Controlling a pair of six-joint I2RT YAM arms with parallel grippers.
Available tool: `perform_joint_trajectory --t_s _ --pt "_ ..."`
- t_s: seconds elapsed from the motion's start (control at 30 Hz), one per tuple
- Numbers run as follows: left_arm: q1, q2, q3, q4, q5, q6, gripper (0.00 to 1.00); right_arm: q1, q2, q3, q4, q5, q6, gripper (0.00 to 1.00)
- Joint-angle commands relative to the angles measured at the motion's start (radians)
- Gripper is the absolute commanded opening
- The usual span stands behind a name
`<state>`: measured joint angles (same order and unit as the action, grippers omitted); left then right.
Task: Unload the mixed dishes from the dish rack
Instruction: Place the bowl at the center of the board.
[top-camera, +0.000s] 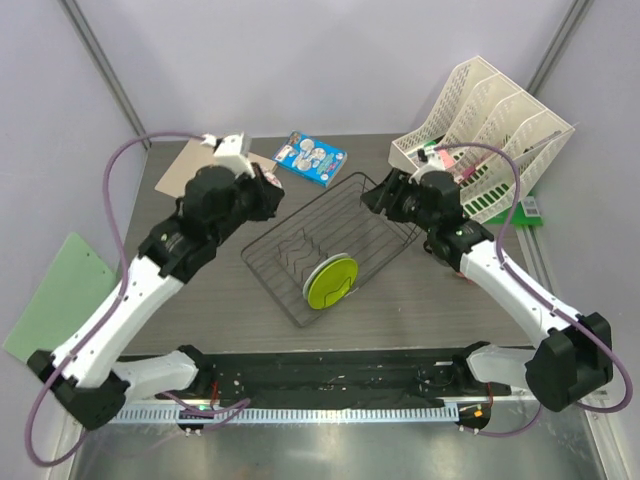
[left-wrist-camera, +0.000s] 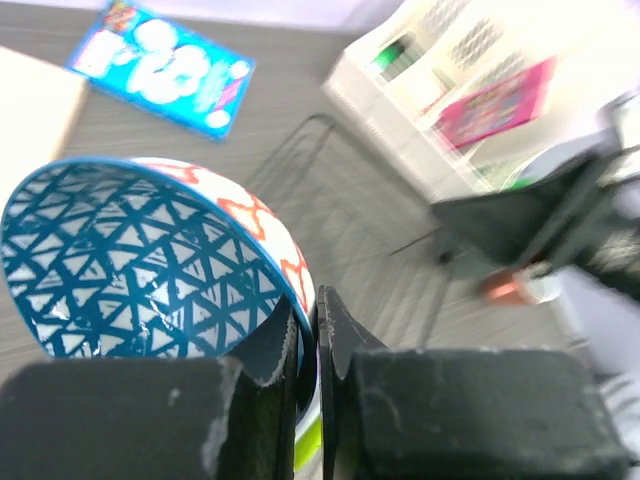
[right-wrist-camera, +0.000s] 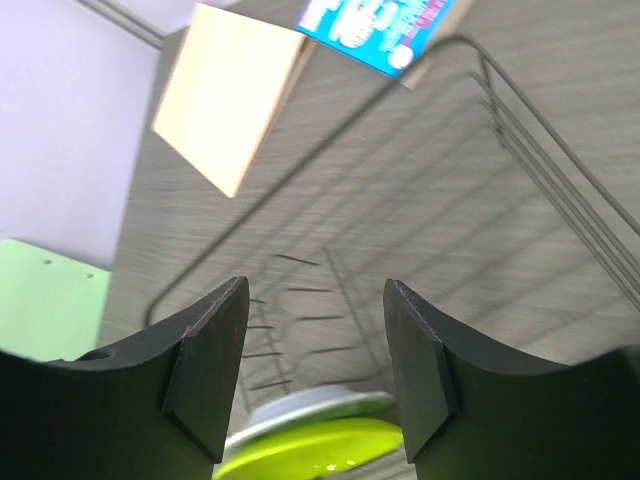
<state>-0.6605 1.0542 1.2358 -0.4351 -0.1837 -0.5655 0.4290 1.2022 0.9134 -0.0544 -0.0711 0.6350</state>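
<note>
The dish rack (top-camera: 362, 188) is a dark wire basket in the middle of the table. A lime-green plate (top-camera: 330, 283) stands on edge among its prongs, with a white plate's rim (top-camera: 336, 261) just behind it. My left gripper (left-wrist-camera: 312, 310) is shut on the rim of a blue patterned bowl (left-wrist-camera: 150, 260), held above the table by the rack's far left side. In the top view the left arm hides the bowl. My right gripper (right-wrist-camera: 315, 300) is open and empty over the rack (right-wrist-camera: 520, 190), above the green plate (right-wrist-camera: 310, 455). A blurred salmon-pink thing (left-wrist-camera: 505, 290) lies right of the rack.
A blue snack packet (top-camera: 311, 157) lies behind the rack. A white file organiser (top-camera: 490, 140) stands at the back right. A tan board (top-camera: 185, 168) lies at the back left and a pale green board (top-camera: 60, 295) overhangs the left edge.
</note>
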Motion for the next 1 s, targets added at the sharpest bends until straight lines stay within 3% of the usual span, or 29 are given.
perform_joint_trajectory --t_s 0.0,0.1,0.27,0.5,0.83,0.97 --pt "0.002 0.203 0.214 -0.408 0.009 0.249 0.00 0.004 0.059 0.181 -0.136 -0.091 0.009 0.61" --pt "-0.033 0.236 0.238 -0.481 0.030 0.351 0.00 0.002 0.076 0.248 -0.174 -0.078 -0.006 0.62" --pt "-0.152 0.129 0.127 -0.424 -0.089 0.557 0.00 0.004 0.117 0.317 -0.254 -0.049 -0.044 0.62" --pt "-0.163 0.061 0.096 -0.422 -0.200 0.763 0.00 0.004 0.172 0.328 -0.262 -0.101 -0.028 0.62" --pt "-0.228 0.046 0.062 -0.494 -0.086 0.886 0.00 0.037 0.250 0.439 -0.323 -0.171 -0.063 0.62" --pt "-0.268 0.076 0.071 -0.499 -0.170 0.895 0.00 0.066 0.286 0.495 -0.360 -0.187 -0.092 0.62"
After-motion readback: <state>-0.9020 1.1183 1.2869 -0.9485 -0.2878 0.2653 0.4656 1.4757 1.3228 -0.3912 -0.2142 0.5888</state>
